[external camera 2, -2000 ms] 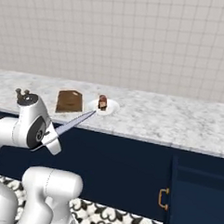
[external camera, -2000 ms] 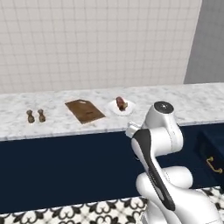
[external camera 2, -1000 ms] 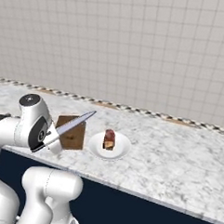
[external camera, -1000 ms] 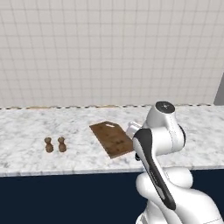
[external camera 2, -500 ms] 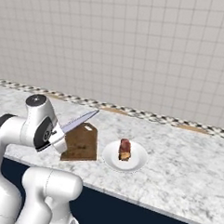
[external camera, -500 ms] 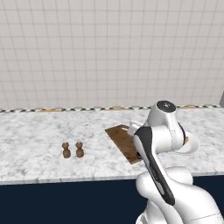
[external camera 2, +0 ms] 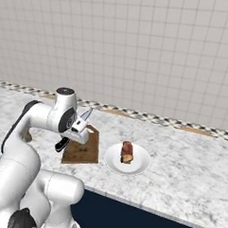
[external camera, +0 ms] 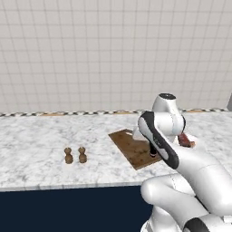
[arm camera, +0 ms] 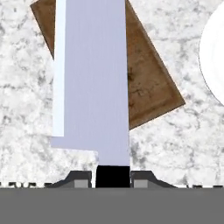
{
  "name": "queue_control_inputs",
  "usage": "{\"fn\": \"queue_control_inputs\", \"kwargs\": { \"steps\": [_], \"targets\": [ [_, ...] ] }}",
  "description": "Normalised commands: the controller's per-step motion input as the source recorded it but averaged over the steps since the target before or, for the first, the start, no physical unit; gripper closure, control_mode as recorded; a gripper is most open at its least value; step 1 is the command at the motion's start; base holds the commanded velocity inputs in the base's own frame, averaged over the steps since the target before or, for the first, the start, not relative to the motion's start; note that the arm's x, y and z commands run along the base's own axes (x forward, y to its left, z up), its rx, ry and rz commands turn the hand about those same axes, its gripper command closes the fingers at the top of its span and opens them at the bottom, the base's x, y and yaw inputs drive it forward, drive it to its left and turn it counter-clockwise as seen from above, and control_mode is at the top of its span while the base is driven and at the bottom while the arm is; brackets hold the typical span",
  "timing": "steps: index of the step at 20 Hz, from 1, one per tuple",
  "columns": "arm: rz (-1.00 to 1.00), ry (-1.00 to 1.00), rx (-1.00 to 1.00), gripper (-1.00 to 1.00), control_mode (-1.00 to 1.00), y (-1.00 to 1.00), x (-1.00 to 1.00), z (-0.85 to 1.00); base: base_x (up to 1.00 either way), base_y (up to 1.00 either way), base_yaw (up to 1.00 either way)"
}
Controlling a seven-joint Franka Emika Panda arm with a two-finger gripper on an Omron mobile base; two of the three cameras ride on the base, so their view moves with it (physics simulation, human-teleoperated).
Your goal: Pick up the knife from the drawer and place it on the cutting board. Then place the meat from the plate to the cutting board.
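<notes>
Counter (external camera 2: 189, 162) of marble carries the board (external camera 2: 81, 149), with the plate (external camera 2: 137, 165) just beside it holding the meat (external camera 2: 127, 152). Gripper (arm camera: 113, 177) is clamped on the knife (arm camera: 94, 78), blade above the board.

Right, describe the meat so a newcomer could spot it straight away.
Start at the long grey-white marble counter under the tiled wall. Beside the flat brown wooden cutting board sits a small round white plate, and on it lies the small reddish-brown chunk of meat. Unlike the two small brown shakers standing on bare marble, it rests on a plate and has a paler patch.
</notes>
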Motion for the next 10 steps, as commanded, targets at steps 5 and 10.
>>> {"fn": "queue_control_inputs", "kwargs": {
  "steps": [5, 10],
  "targets": [
    [0.67, 0.10, -0.17, 1.00, -1.00, 0.11, 0.28, -0.62, 0.00, 0.00, 0.00],
    [0.37, 0.01, 0.02, 1.00, -1.00, 0.10, 0.40, -0.33, 0.00, 0.00, 0.00]
  ]
}}
